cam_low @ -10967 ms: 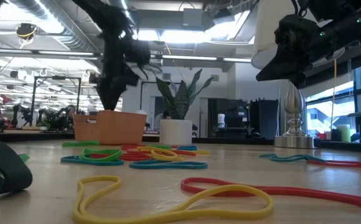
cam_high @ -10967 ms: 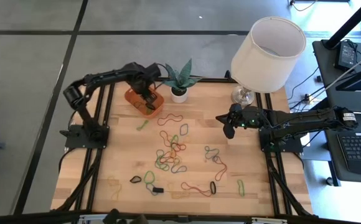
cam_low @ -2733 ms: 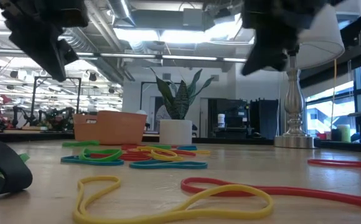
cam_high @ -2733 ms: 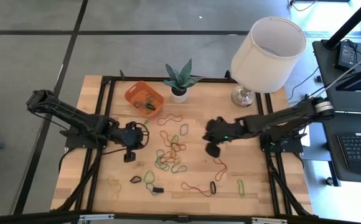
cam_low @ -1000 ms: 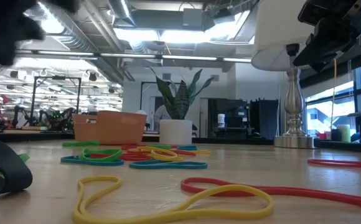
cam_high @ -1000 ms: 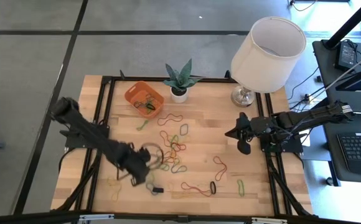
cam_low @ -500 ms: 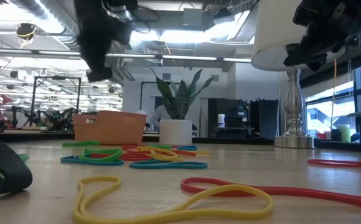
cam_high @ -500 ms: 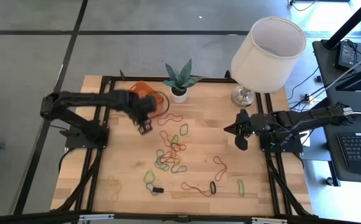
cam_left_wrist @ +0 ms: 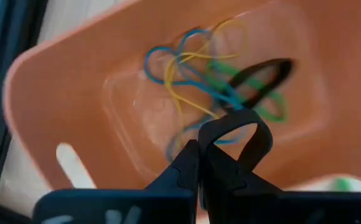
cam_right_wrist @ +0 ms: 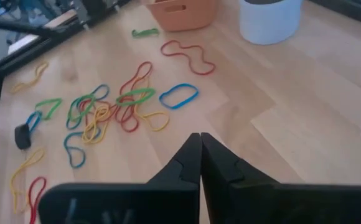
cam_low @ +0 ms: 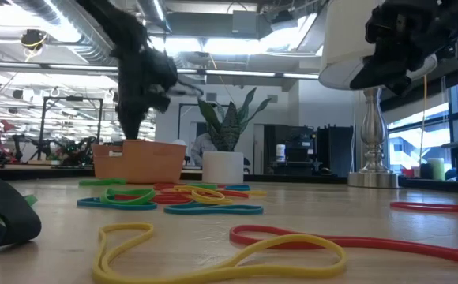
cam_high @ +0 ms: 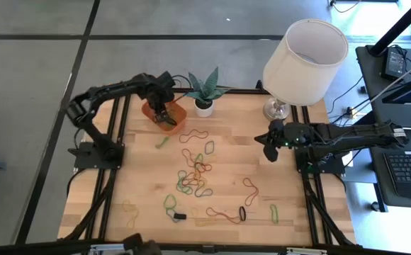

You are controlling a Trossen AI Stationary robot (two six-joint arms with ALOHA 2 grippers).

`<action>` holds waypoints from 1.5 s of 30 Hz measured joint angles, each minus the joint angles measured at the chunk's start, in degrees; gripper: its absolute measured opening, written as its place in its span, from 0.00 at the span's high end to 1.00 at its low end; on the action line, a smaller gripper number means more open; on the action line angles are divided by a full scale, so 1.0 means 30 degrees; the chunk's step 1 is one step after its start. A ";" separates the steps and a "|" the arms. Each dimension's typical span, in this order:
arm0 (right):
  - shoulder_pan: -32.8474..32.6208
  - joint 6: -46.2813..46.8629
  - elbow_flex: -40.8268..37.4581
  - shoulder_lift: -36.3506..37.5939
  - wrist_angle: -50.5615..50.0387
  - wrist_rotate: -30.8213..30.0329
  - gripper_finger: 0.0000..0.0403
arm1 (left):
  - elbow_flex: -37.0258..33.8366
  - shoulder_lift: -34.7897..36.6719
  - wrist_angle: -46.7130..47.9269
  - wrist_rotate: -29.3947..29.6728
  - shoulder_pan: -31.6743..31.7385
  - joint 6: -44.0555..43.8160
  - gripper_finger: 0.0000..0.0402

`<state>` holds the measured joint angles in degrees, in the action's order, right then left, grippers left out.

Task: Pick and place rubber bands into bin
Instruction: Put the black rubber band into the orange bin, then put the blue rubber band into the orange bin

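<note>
The bench (cam_high: 283, 170) carries everything here; the lamp (cam_high: 305, 53) stands at its far right corner, and the bin (cam_high: 154, 108) sits at the far edge, well to the lamp's left, with the potted plant (cam_high: 204, 92) just beside the bin on its lamp side.

Arms: the left gripper (cam_high: 164, 113) hangs directly over the bin. Its fingers (cam_left_wrist: 221, 163) are clenched on a black band (cam_left_wrist: 238, 134), a dark loop standing up from the tips above the bin's floor. The right gripper (cam_high: 268, 150) waits above the bench just in front of the lamp base, fingers (cam_right_wrist: 215, 158) pressed together and grasping nothing.

Progress: the task is judged to be at an early-to-middle stage. The bin already holds a small tangle of banded loops (cam_left_wrist: 196, 81) (blue, yellow, green and one black are distinguishable; roughly four or five, exact number not readable). The held band is not yet released.

Remaining: the rubber bands (cam_high: 195, 173) left on the bench number roughly twenty. The main cluster lies near the middle of the bench, well in front of the bin. A further row lies along the near edge. A few singles sit between the bin and the cluster.

Count: one bin, one lamp, one plant, two arms.
</note>
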<state>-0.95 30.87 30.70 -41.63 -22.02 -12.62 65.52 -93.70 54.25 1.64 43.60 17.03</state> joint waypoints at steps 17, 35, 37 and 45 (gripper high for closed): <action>0.0160 0.0141 0.0000 0.0000 0.0000 0.0007 0.99 | 0.0000 -0.2495 -0.2295 0.0622 0.0937 0.0768 0.80; 0.0160 -0.1023 0.0000 0.0000 -0.0011 0.0027 0.99 | 0.0000 0.3331 0.0835 0.0593 -0.1086 -0.3737 0.92; 0.0160 -0.1624 0.0000 0.0000 -0.0010 0.0058 0.99 | 0.0000 0.4363 0.1253 0.0617 -0.2179 -0.5021 0.97; 0.0160 -0.2183 0.0000 0.0000 0.0002 0.0063 0.99 | 0.0000 0.6608 0.1424 0.2148 -0.8722 -1.1183 1.00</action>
<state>-0.47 24.32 30.70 -41.63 -22.02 -12.43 65.52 -73.88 58.52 8.08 17.44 -16.52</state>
